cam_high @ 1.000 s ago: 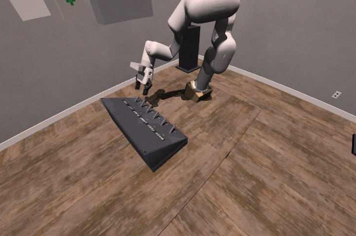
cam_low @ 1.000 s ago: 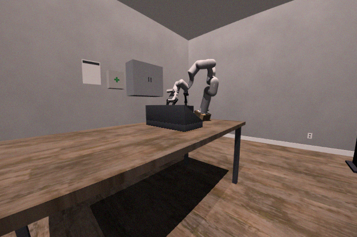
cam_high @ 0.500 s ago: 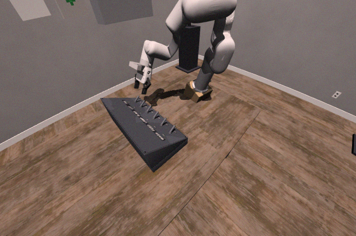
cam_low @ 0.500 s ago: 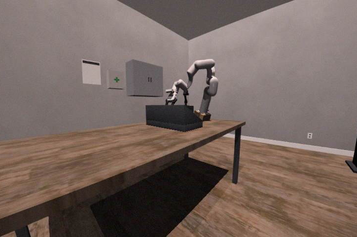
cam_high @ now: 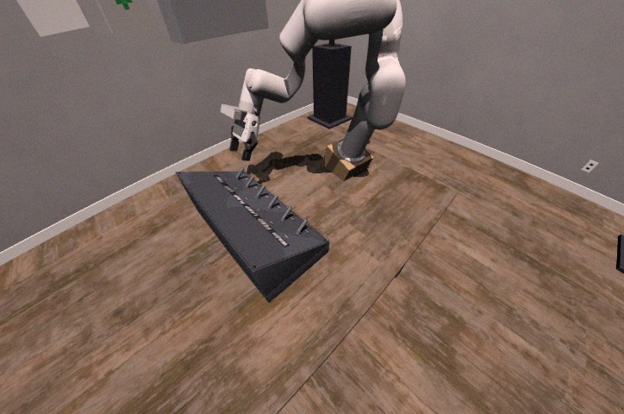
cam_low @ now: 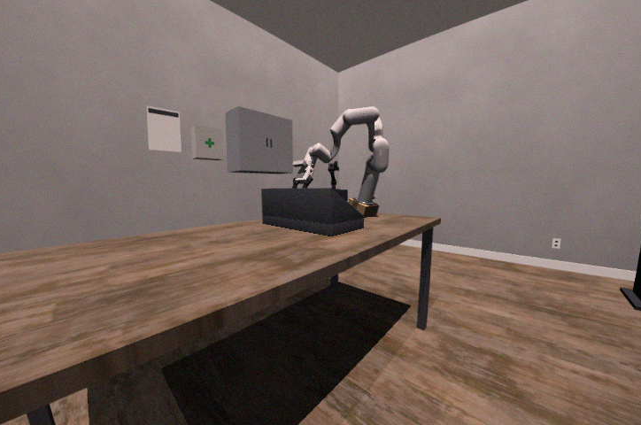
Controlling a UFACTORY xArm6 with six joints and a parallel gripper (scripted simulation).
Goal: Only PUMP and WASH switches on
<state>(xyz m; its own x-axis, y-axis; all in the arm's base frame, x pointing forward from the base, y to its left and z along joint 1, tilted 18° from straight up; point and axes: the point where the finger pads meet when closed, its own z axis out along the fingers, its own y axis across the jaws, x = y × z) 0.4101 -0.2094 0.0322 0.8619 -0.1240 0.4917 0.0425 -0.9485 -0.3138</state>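
A dark grey wedge-shaped console [cam_high: 234,229] [cam_low: 306,207] lies on the wooden table [cam_high: 420,292] [cam_low: 181,260]. Several small toggle switches [cam_high: 272,200] stand in a row along its low edge, with label strips beside them; the labels are too small to read. My gripper [cam_high: 240,149] [cam_low: 301,183] is open and empty. It hangs a little above and behind the far end of the console, near the farthest switch [cam_high: 241,172]. In the exterior view only the console's back and side show.
The arm's base [cam_high: 347,161] [cam_low: 364,206] sits on a tan block on the table, right of the console's far end. A black pedestal [cam_high: 330,83] stands behind it. A grey wall cabinet [cam_low: 258,140] hangs on the wall.
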